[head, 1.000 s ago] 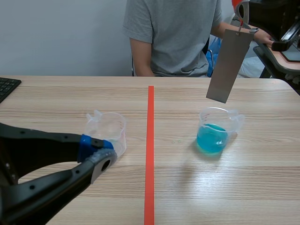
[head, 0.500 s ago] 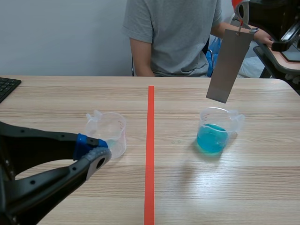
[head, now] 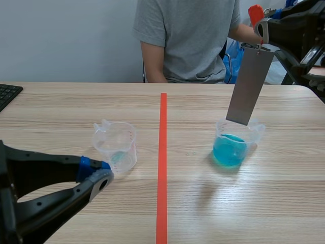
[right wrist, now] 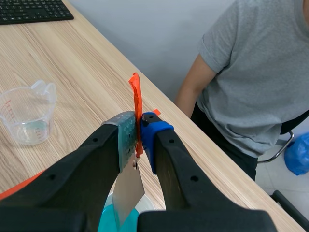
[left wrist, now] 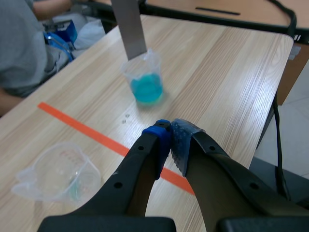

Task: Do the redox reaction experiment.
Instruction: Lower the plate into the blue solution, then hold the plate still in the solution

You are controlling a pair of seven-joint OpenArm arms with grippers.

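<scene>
Scene view: right fingers [head: 266, 27] tight on metal strip [head: 248, 86], left fingers [head: 98, 181] together.

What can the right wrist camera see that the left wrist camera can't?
Only the right wrist view shows the keyboard and the orange-red tab atop the metal plate, pinched in the right jaws. Only the left wrist view shows the left jaws, shut on nothing, the black cable, and the plate's lower end over the whole blue-liquid cup. Both show the plate, the clear cup, the blue liquid and the person's grey shirt.
</scene>
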